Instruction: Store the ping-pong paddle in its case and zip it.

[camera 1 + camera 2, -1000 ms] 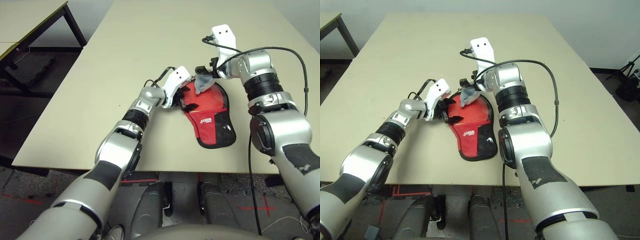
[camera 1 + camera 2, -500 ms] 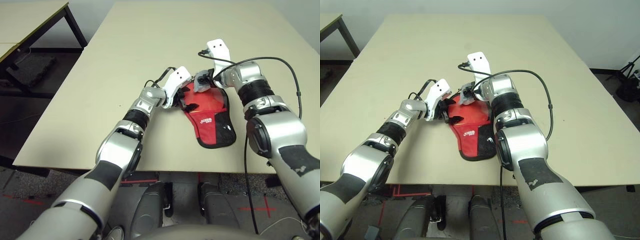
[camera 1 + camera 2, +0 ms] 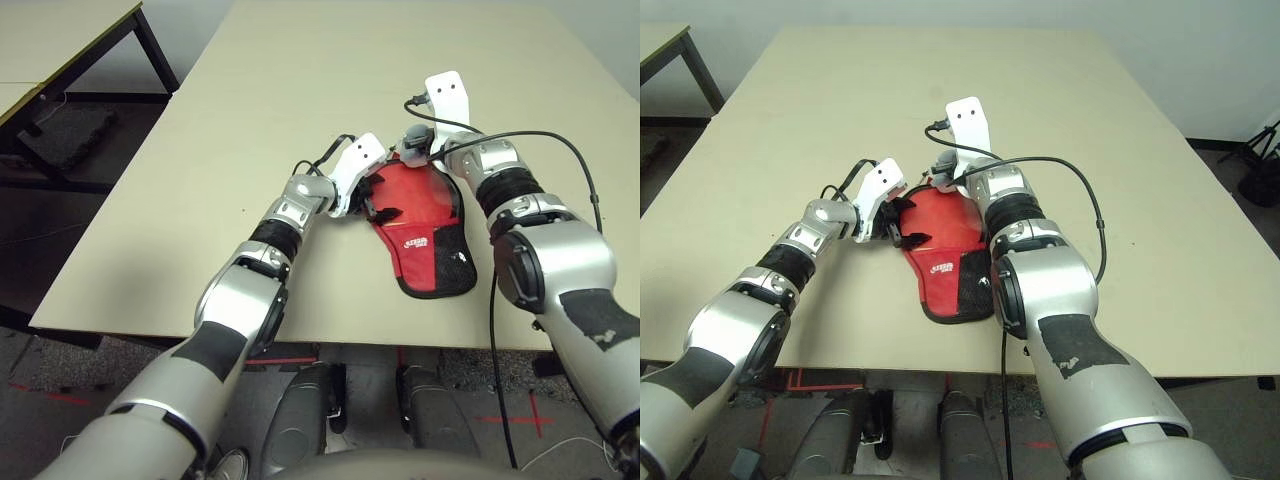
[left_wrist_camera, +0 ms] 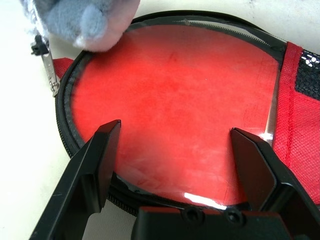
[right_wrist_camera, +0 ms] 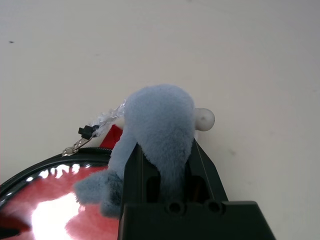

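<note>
The red case [image 3: 428, 232] lies flat on the table [image 3: 300, 90], its round end far from me. Red, likely the ping-pong paddle, shows through its clear panel [image 4: 175, 100]; the handle is hidden. My left gripper [image 4: 175, 131] hovers open over that panel, both black fingertips inside its rim. At the far rim of the case my right gripper [image 5: 167, 150] is shut on the grey-white fluffy ball [image 5: 160, 112]. A short chain [image 5: 74, 148] links the ball to the zip pull.
A black cable [image 3: 560, 135] loops off my right wrist over the table's right side. A second table [image 3: 60, 40] stands off to the far left across a gap of floor. The case's narrow end lies close to the table's near edge [image 3: 300, 340].
My right gripper has closed on the fluffy ball at the case's far rim. The left gripper has stayed open in place.
</note>
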